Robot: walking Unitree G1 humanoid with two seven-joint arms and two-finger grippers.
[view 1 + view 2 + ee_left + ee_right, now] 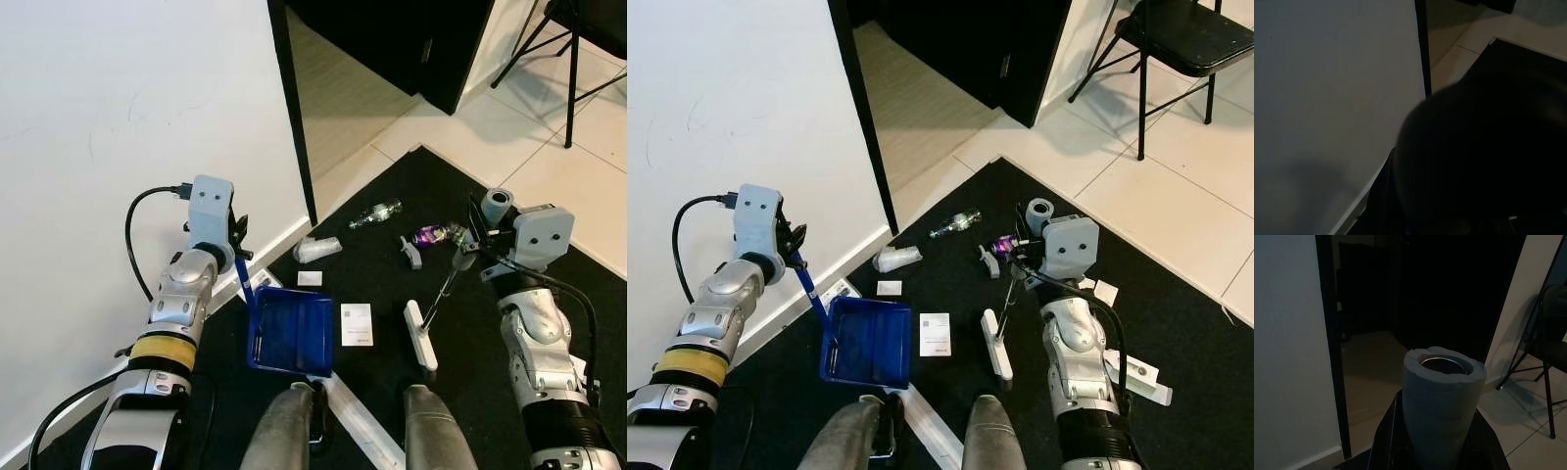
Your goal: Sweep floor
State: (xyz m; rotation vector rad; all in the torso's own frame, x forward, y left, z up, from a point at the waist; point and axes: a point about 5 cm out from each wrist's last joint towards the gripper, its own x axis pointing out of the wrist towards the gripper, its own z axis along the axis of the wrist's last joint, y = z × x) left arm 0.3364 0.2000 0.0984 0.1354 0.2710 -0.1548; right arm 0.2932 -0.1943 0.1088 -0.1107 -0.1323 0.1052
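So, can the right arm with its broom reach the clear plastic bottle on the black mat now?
Probably yes. The right gripper holds the broom, whose head rests on the black mat. Open mat lies between it and the clear plastic bottle.

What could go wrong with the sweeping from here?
The bottle lies on its side, so a push from the broom in the right gripper may roll it off toward the doorway. The paper card lies flat on the black mat and may slide under the bristles. The dustpan, held by the left gripper, sits well left of the litter, so some may miss it.
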